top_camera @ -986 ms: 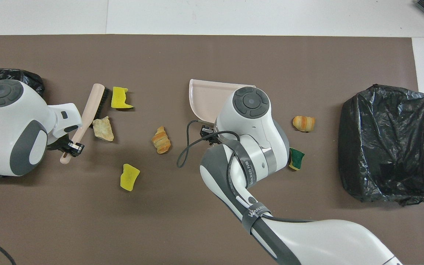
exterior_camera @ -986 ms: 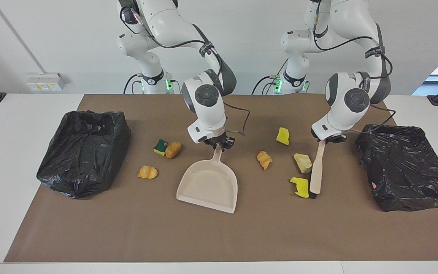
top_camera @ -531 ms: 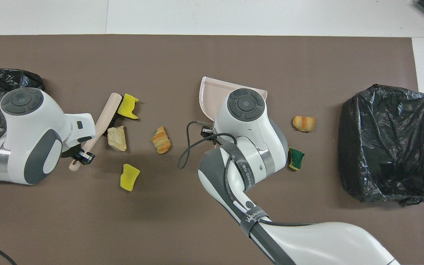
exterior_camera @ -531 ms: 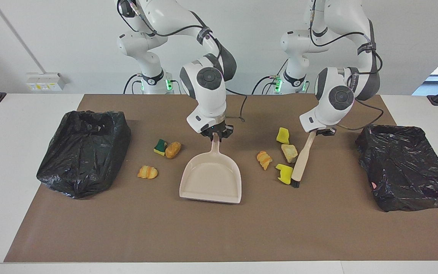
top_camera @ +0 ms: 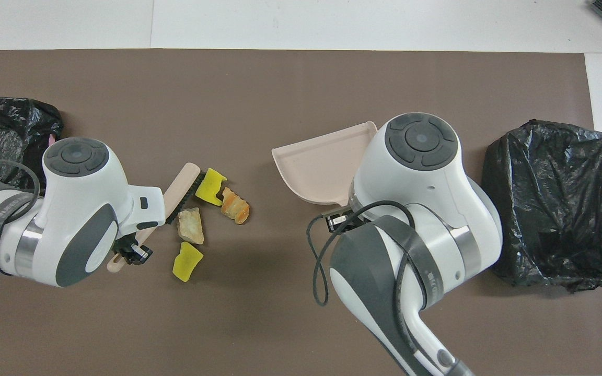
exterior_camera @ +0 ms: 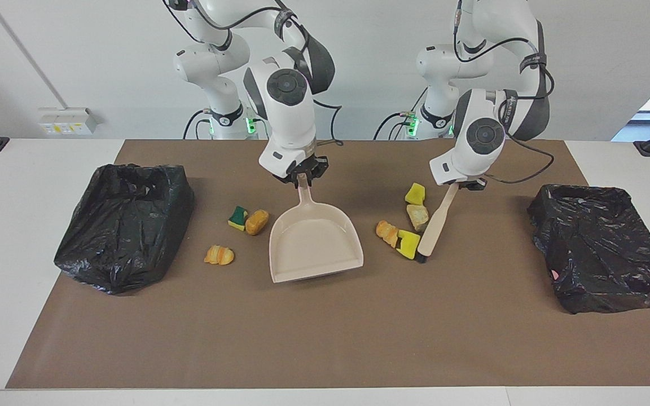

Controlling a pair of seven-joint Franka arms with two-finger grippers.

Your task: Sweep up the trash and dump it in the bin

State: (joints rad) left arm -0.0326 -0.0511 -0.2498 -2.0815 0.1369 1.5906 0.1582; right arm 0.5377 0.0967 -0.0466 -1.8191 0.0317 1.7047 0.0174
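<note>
Little of the task is being shown as done (judging from how things lie). The brush [exterior_camera: 435,225] is being clamped by its handle in the left gripper [exterior_camera: 463,185], in the upper middle of the facing view, with its bristles set down against a cluster of trash. Four bits are being bunched there, touching or just beside one another: a yellow chunk [exterior_camera: 414,193], a pale lump [exterior_camera: 417,215], a croissant [exterior_camera: 387,232] and a second yellow chunk [exterior_camera: 408,243].

The pan [exterior_camera: 313,242] is being gripped by its handle in the right gripper [exterior_camera: 302,169] at the centre of the frame, with its mouth turned partly toward that cluster. A gap of bare counter [exterior_camera: 325,338] is being left between them. Nothing is being carried in the pan yet.

Three more bits are lying untouched beside the pan toward the right arm's end: a green sponge [exterior_camera: 238,217], a bread piece [exterior_camera: 257,221] touching it, and another croissant [exterior_camera: 219,255] lower in the frame.

No trash is being seen in either bin [exterior_camera: 124,225] [exterior_camera: 604,248] (their black liners hide much). So the gathering of one group is being carried out, while loading the pan, dumping, and the whole second group are being left to do.
</note>
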